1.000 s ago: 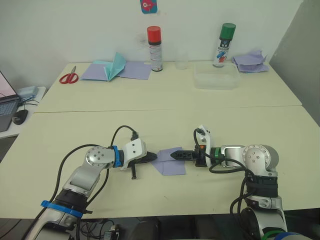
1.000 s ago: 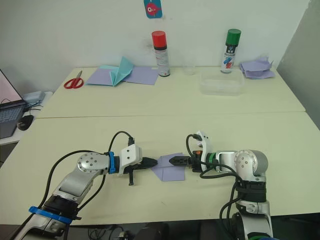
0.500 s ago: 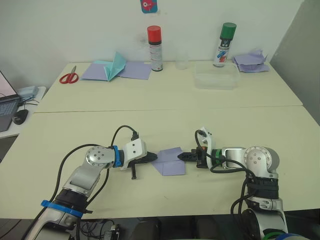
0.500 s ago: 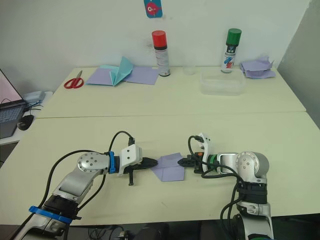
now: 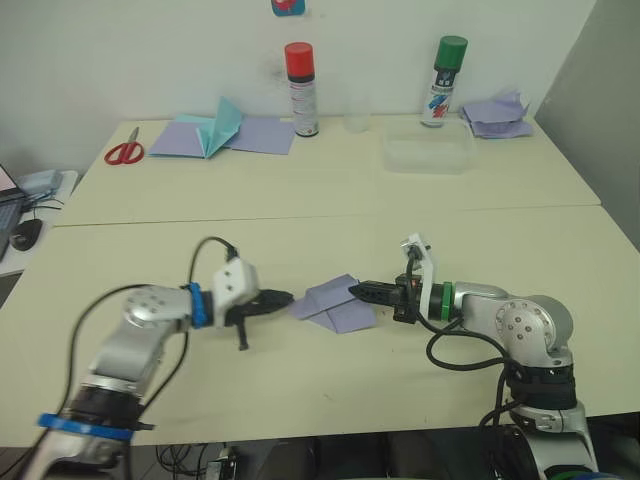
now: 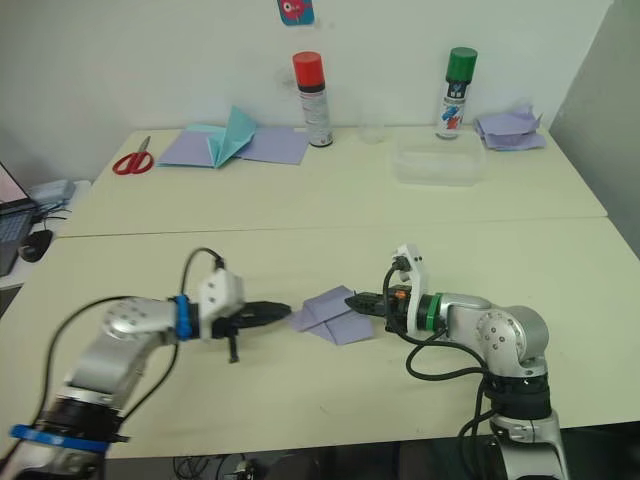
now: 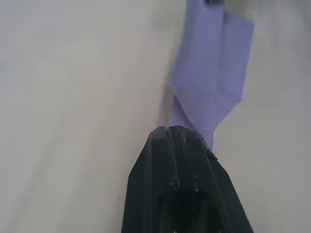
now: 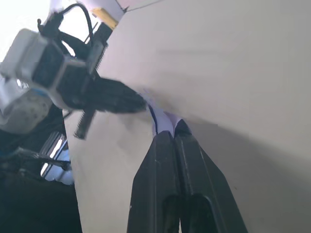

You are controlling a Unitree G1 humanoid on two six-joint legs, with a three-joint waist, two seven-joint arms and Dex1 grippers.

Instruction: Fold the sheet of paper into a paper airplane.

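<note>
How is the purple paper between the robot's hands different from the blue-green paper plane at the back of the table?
The sheet of paper is pale lavender; the teal paper plane is blue-green. The sheet is held by both grippers a little above the front part of the table, while the teal plane stands up with a raised wing at the back. The sheet sits between the left gripper and right gripper; nothing touches the teal plane. Both are folded paper.

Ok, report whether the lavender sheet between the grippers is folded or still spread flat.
Folded. The sheet of paper shows overlapping flaps and a pointed corner toward the left gripper, not a flat rectangle.
</note>
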